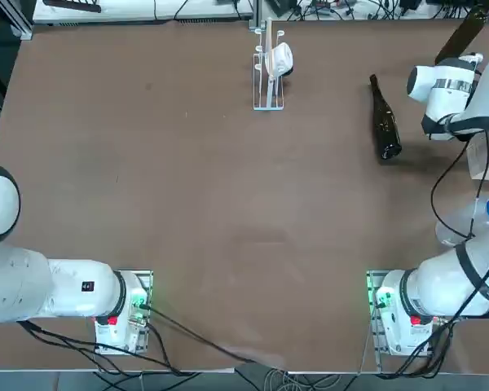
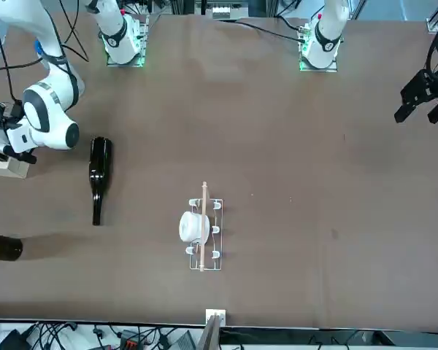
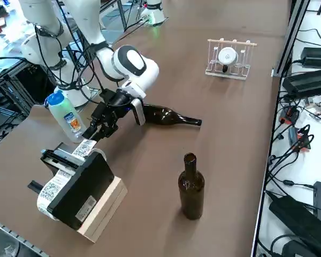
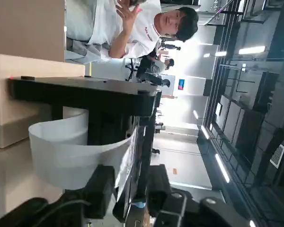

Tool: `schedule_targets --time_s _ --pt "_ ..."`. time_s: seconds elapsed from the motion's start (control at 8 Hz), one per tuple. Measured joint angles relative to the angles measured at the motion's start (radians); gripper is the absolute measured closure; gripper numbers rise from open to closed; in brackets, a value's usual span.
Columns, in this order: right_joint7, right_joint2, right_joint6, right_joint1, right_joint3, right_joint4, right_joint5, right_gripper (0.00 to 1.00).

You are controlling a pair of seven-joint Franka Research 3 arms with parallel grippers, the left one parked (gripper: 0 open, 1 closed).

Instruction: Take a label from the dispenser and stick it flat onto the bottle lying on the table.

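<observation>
The dispenser point(image 3: 77, 187) is a black-and-white device on a pale wooden block at the table's right edge, with a strip of printed labels curling out of it. My right gripper point(image 3: 94, 130) hangs right at its mouth. In the wrist view the gripper point(image 4: 130, 182) is open, one finger on each side of the protruding white label point(image 4: 125, 161), with a gap still showing. The dark bottle point(image 3: 163, 115) lies on its side just behind my wrist, and it also appears in the top view as the bottle point(image 1: 385, 122), neck pointing away from the robot.
A second dark bottle point(image 3: 191, 187) stands upright near the dispenser. A clear plastic bottle with a blue cap point(image 3: 64, 115) stands beside my arm. The acrylic rack with a white lump point(image 1: 269, 69) is at the far middle. A person point(image 4: 146, 23) is in the background.
</observation>
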Motion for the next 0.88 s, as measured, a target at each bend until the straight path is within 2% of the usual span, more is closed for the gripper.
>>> schedule_targets --time_s 0.62,0.88 --pt "0.0 0.0 -0.001 0.003 0.005 0.0 -0.001 0.74" --pt "0.001 0.0 -0.007 0.003 0.007 0.0 -0.001 0.86"
